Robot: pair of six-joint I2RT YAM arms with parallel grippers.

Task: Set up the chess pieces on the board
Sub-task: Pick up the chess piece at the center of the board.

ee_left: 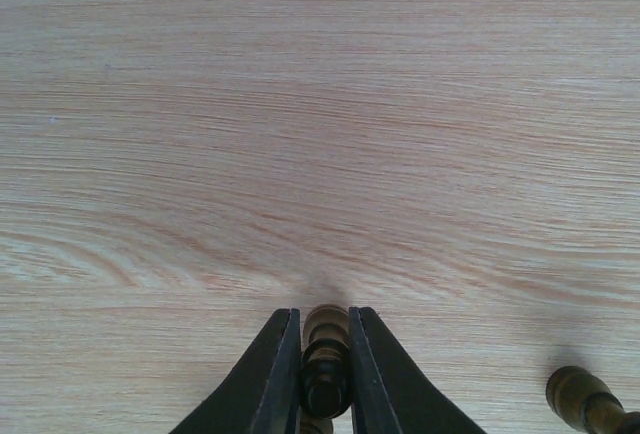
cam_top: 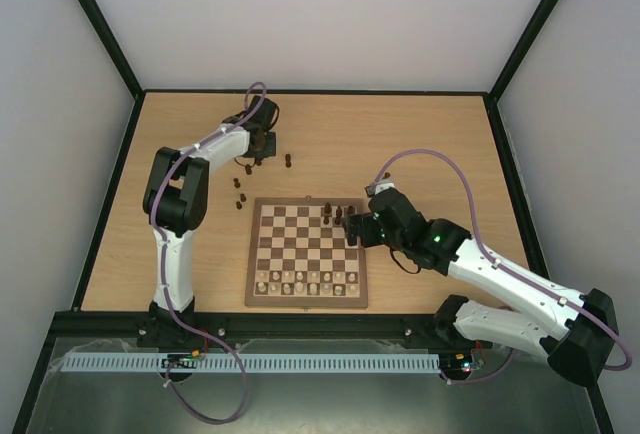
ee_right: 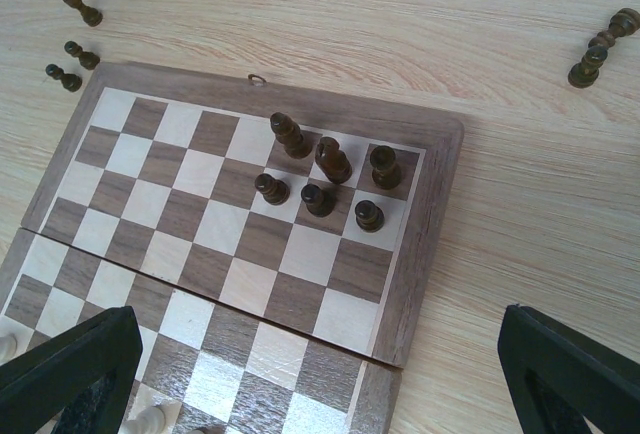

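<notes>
**A:** Where do our left jaws stand?

**B:** Clenched on one dark chess piece (ee_left: 325,369). It sits squarely between them, its tip poking out ahead over the bare wooden surface (ee_left: 300,104). A second dark piece (ee_left: 585,399) rests on the surface at their 4 o'clock, apart from them.

**A:** And from above?

**B:** We find them at 11 o'clock from the chessboard (cam_top: 290,244), off it, with loose dark pieces (cam_top: 240,192) scattered on the surface nearby.

**A:** Our right jaws?

**B:** Released, spread wide and grasping nothing, over the chessboard's 3 o'clock side. Six dark chessmen (ee_right: 318,199) stand in two rows of three in its 1 o'clock corner, ahead of those jaws and clear of them. Cream chessmen (cam_top: 305,284) line the 6 o'clock rows.
</notes>
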